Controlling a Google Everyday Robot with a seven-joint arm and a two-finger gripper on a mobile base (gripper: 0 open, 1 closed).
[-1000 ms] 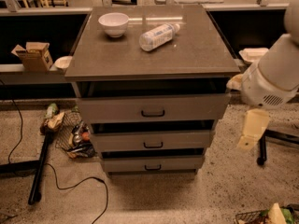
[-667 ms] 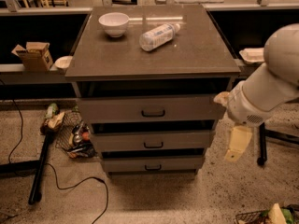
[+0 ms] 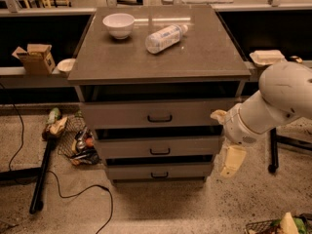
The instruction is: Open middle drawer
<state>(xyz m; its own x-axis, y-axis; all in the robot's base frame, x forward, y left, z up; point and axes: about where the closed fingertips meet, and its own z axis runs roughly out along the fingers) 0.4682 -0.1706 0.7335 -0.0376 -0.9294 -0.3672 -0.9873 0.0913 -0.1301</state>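
Observation:
The grey cabinet has three drawers under its tabletop (image 3: 122, 65). The middle drawer (image 3: 195, 146) is the second one, a wide flat grey front with a small black handle (image 3: 160, 152) at its centre; it looks closed. The top drawer (image 3: 122, 115) is above it and the bottom drawer (image 3: 185, 171) below. My gripper (image 3: 230, 161) hangs from the white arm (image 3: 278, 99) at the cabinet's right front corner, level with the middle and bottom drawers, to the right of the handle and apart from it.
A white bowl (image 3: 118, 24) and a lying plastic bottle (image 3: 165, 37) sit on the tabletop. A wire basket of clutter (image 3: 78, 143), a black cable (image 3: 73, 194) and a black bar (image 3: 41, 174) lie on the floor at left. A cardboard box (image 3: 35, 57) sits on the left shelf.
The arm has swung left and down, bringing the gripper from right of the cabinet to its right front corner, near the middle drawer's level.

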